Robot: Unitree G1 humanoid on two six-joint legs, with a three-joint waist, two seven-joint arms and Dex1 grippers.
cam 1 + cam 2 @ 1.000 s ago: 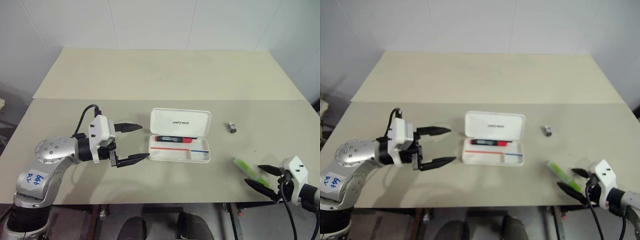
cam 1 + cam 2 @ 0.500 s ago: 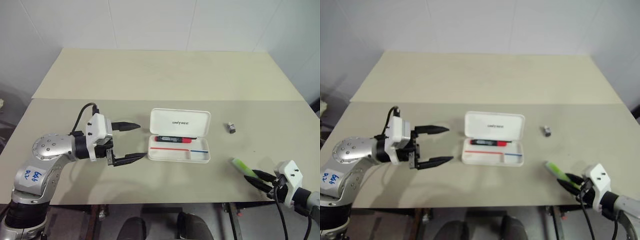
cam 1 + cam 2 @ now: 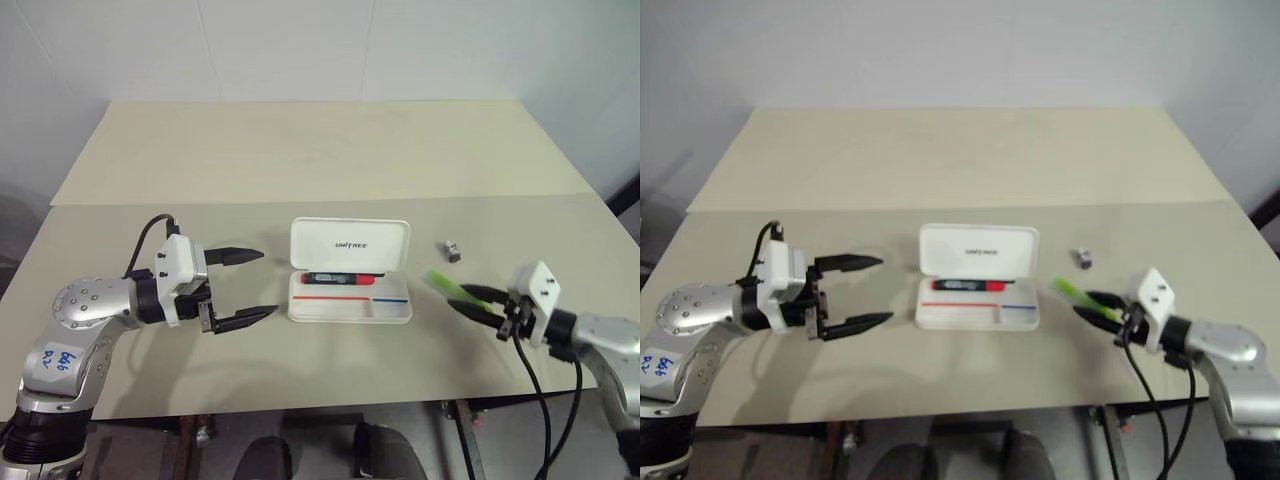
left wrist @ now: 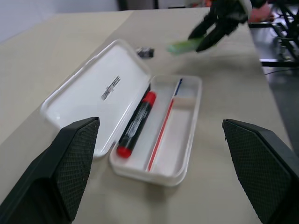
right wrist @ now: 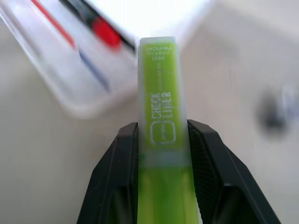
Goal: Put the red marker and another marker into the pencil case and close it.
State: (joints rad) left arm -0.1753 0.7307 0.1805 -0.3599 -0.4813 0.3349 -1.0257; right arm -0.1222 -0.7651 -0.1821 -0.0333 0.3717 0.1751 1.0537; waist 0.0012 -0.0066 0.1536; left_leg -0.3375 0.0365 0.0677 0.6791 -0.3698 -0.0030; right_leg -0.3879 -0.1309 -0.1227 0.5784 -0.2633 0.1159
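Right claw (image 3: 468, 299) lifted green marker (image 3: 441, 282), clip (image 3: 452, 250) beside

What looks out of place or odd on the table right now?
Only one stray: a small dark object on the table right of the open case; what it is cannot be told. The red marker lies neatly inside, and the right gripper holds the green marker.

Left claw (image 3: 245, 287) agape, right claw (image 3: 468, 299) clamped
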